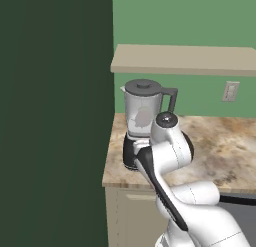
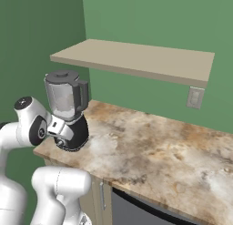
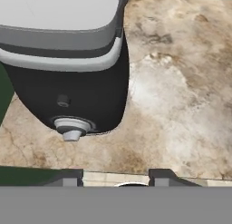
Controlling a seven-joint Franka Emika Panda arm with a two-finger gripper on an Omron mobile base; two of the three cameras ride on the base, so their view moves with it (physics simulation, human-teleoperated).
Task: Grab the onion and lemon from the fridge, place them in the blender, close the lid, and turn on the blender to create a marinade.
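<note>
A: Where is the blender (image 2: 67, 111) sitting?

B: It is standing at the left end of the tabletop (image 2: 154, 151), close to both the front edge and the left edge, with the dark green wall (image 1: 55, 116) just beside it. The lid (image 1: 143, 85) is resting on the jug's mouth, and a pale shape is showing through the jug wall in the left base view; what it is cannot be told.

A: And the pincer (image 3: 116, 178)?

B: It is hovering low in front of the black base, near the tabletop's front edge. Its two fingertips (image 3: 68, 177) are standing apart, touching nothing; the round knob (image 3: 71, 128) is lying just ahead of them, slightly to one side in the hand view.

A: How much room is lying around it?

B: The marbled tabletop is stretching away open to the right of the blender. A shelf (image 2: 136, 60) is hanging above, over the jug, and a wall switch (image 2: 195, 97) is sitting beneath its far end.
</note>
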